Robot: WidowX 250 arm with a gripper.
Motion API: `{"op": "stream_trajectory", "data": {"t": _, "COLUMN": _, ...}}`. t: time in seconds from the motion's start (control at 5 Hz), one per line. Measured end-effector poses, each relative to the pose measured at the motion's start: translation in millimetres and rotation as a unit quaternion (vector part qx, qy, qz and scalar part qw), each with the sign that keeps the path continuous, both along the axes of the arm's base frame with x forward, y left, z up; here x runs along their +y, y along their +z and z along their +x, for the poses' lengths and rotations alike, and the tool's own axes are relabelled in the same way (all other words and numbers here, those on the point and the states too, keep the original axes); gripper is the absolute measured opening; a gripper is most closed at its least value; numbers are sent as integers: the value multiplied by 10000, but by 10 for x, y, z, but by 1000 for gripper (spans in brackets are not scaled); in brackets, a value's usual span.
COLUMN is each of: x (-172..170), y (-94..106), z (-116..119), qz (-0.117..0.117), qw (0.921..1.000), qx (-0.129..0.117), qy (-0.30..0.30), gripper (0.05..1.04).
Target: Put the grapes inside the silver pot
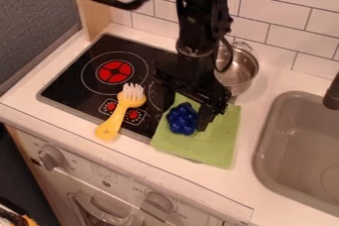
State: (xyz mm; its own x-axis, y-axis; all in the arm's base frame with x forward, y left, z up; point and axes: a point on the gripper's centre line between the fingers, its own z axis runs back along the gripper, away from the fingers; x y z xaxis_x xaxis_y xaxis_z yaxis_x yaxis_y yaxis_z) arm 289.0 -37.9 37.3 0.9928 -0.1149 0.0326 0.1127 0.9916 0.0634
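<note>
Prob. still at the pick step: claw [183,119] is low w/ fingers apart, blue grapes [182,119] just under it, approx. btwn the fingers, on green cloth [220,143]. Next move needs claw centred & closed on grapes, then a lift high enough to clear the rim of silver pot [242,73], behind claw.

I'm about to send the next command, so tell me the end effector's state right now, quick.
End effector: open, low at the blue grapes on the green cloth, not closed on them.
</note>
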Motion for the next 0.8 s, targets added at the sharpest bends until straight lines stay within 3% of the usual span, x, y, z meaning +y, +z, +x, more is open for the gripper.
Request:
{"op": "stream_trajectory", "data": {"t": 0.4, "x": -178, "y": -225, "z": 285, "qz": -58, "qw": 10000, "qx": 56, "qy": 43, "gripper": 822}}
{"op": "stream_trajectory", "data": {"t": 0.6, "x": -193, "y": -214, "z": 284, "qz": -69, "qw": 9999, "qx": 80, "qy": 60, "gripper": 822}}
{"op": "stream_trajectory", "data": {"t": 0.8, "x": -240, "y": -63, "z": 320, "qz": -184, "qw": 9998, "qx": 43, "qy": -50, "gripper": 822}}
